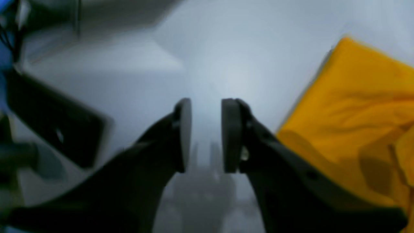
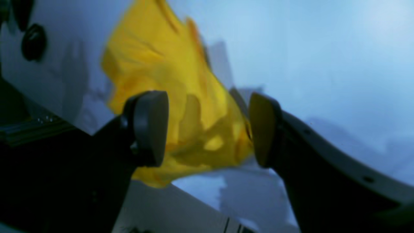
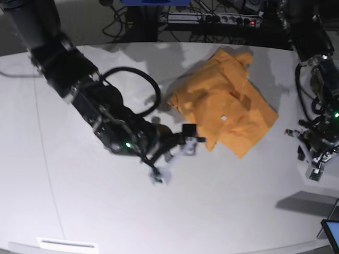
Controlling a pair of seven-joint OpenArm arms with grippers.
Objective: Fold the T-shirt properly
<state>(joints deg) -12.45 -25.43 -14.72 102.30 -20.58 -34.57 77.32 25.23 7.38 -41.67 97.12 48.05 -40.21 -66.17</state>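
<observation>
The orange-yellow T-shirt lies rumpled and partly folded on the white table, right of centre towards the back, with a small white tag showing on top. My right gripper hovers just off the shirt's near-left edge. In the right wrist view its fingers stand wide apart, so the right gripper is open, with the T-shirt seen beyond them. My left gripper is off to the shirt's right. This left gripper is open with nothing between its pads, and the T-shirt lies to its left.
A power strip with cables runs behind the table's back edge. A screen corner pokes in at the bottom right. A white label sits at the front-left edge. The right arm's dark cable loop arches over the table's left half.
</observation>
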